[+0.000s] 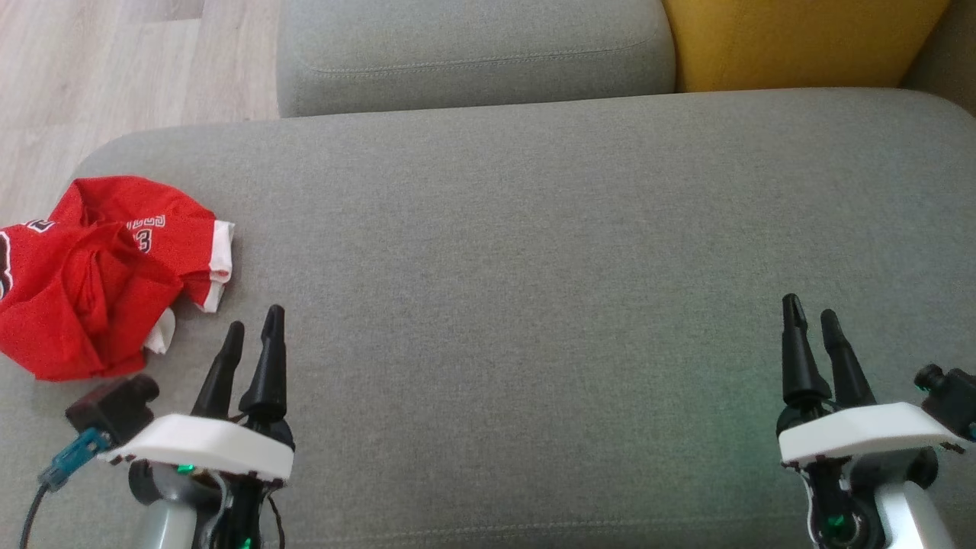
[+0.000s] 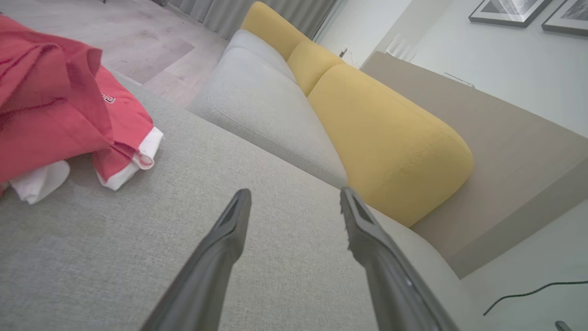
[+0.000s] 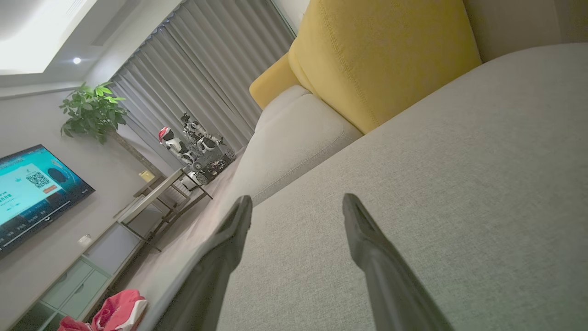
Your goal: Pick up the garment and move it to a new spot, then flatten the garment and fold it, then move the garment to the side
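The garment (image 1: 99,271) is a red jersey with white trim, crumpled in a heap at the left end of the grey sofa seat (image 1: 534,252). Just right of the heap and nearer to me, my left gripper (image 1: 254,322) stands open with nothing between its fingers. In the left wrist view the garment (image 2: 55,105) lies at the upper left, apart from the left gripper (image 2: 296,195). Far to the right, my right gripper (image 1: 810,306) hovers open and empty over bare seat. The right wrist view has the right gripper (image 3: 297,202) open, with the garment (image 3: 117,312) at the bottom left.
A second grey cushion (image 1: 473,53) and a yellow cushion (image 1: 801,38) border the seat's far side. Wooden floor (image 1: 99,69) lies beyond the left end. The right wrist view takes in a TV (image 3: 32,188), a plant (image 3: 92,110) and a low table (image 3: 151,197).
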`<state>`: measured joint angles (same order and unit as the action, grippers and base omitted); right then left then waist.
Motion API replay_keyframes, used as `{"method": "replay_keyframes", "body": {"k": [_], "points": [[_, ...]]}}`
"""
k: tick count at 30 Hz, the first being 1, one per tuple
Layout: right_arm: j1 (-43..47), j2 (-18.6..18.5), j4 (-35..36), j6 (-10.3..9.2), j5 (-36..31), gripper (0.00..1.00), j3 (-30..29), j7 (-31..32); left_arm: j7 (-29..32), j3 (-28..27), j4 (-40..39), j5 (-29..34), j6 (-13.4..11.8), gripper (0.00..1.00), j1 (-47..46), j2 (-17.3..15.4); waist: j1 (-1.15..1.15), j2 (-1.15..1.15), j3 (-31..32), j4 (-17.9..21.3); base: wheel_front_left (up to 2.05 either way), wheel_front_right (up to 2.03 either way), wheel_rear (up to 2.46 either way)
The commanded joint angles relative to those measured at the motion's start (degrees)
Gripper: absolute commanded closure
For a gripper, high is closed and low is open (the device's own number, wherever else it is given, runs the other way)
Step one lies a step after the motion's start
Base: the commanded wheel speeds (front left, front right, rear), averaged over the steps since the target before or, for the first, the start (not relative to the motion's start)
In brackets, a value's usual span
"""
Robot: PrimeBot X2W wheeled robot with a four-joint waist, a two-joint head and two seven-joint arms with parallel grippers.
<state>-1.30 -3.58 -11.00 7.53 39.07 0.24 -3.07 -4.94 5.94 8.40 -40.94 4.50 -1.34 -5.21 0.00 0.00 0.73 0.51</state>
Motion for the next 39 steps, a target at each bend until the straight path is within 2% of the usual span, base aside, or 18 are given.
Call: {"method": "replay_keyframes", "body": {"k": [1,18,39], "points": [[-2.8,-0.9,2.1,-0.02,-2.4,0.0,1.1,-0.8,-1.0,-0.7,-2.4,2.2,-0.3,0.0,-2.3,-1.3,0.0,0.0,0.0,0.0,0.0,0.0,0.0],[-2.9,-0.4,1.9,-0.03,-15.5,0.0,1.6,-2.5,-3.9,1.6,-3.1,13.6,-2.4,0.0,-2.0,-3.1,0.0,0.0,0.0,-0.2,0.0,0.0,0.0],[-1.5,0.2,2.4,-0.04,-29.1,0.0,1.3,-3.8,-7.2,2.9,-0.5,25.7,-4.0,0.0,-1.7,-3.3,0.0,0.0,0.4,0.1,0.0,0.0,0.0]]}}
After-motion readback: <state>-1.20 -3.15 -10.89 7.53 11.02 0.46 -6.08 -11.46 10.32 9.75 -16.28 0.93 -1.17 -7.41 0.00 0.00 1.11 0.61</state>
